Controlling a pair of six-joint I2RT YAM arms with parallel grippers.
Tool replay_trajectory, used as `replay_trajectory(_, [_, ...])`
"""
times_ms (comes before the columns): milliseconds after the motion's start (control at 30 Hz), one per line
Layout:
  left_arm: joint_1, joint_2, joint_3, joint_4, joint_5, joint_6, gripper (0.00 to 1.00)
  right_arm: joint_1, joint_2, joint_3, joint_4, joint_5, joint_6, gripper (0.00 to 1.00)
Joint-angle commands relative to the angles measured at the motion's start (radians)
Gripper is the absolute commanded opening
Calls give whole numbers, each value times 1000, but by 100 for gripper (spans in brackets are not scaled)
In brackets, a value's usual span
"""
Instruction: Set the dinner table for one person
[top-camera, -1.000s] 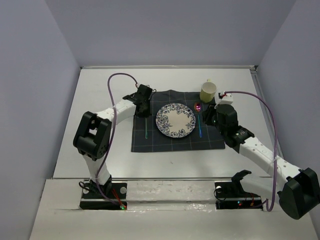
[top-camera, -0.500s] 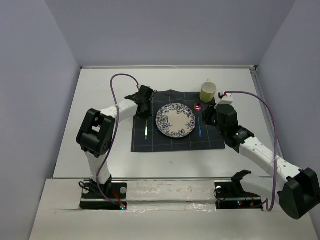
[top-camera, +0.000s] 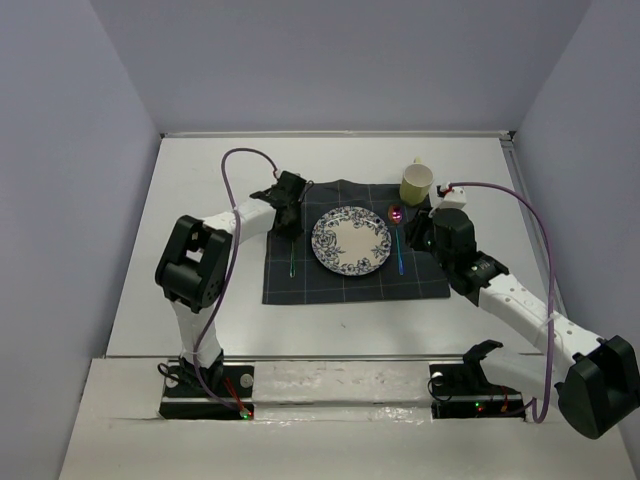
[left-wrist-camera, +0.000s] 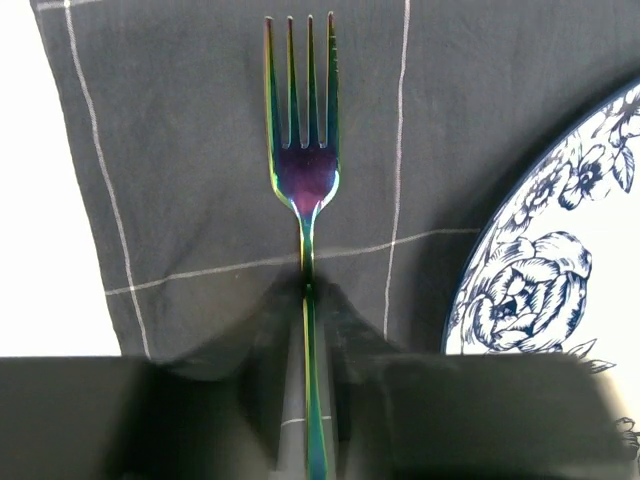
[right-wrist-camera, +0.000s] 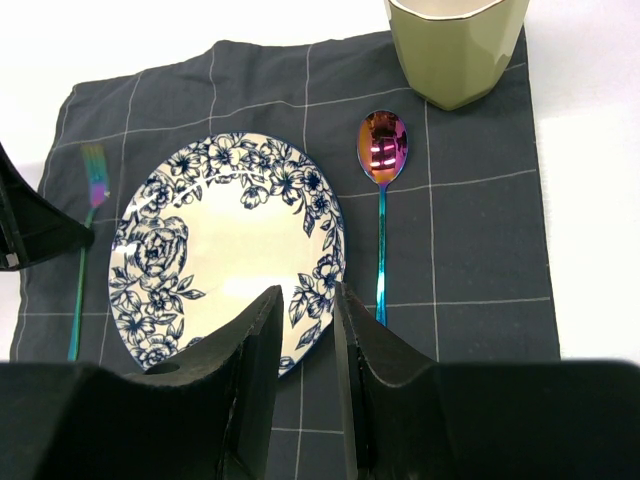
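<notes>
On the white dinner table (top-camera: 200, 290) lies a dark plaid placemat (top-camera: 350, 285) carrying a blue floral plate (top-camera: 351, 241). An iridescent fork (top-camera: 291, 258) lies left of the plate and a spoon (top-camera: 399, 240) right of it. An olive cup (top-camera: 416, 183) stands at the mat's far right corner. My left gripper (top-camera: 289, 222) is low over the fork. In the left wrist view the fork (left-wrist-camera: 305, 180) lies flat, its handle between the slightly parted fingers of the left gripper (left-wrist-camera: 307, 300). My right gripper (right-wrist-camera: 307, 295) hovers right of the plate, near the spoon, narrowly open and empty.
A metal rail (top-camera: 520, 190) runs along the table's right edge. Purple cables loop over both arms. Grey walls close in the far side and both flanks. Bare white tabletop surrounds the placemat (right-wrist-camera: 480, 250).
The left arm's elbow has shifted slightly right and forward while its gripper stays over the fork. The fork, plate, spoon, cup and right arm have not moved.
</notes>
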Motion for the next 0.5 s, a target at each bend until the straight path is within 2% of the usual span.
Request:
replay_trajectory(0, [12, -20, 11, 13, -11, 14, 35, 2, -1, 8, 54, 18, -8, 33])
replay_trajectory(133, [15, -66, 8, 10, -17, 14, 49, 2, 2, 8, 56, 16, -7, 33])
replay_trajectory(200, [13, -83, 11, 2, -17, 22, 59, 2, 10, 9, 56, 16, -4, 33])
replay_trajectory(300, [13, -126, 39, -27, -40, 33, 61, 2, 20, 8, 61, 15, -2, 33])
replay_trajectory(467, [10, -339, 30, 13, -15, 57, 61, 2, -12, -16, 71, 39, 5, 32])
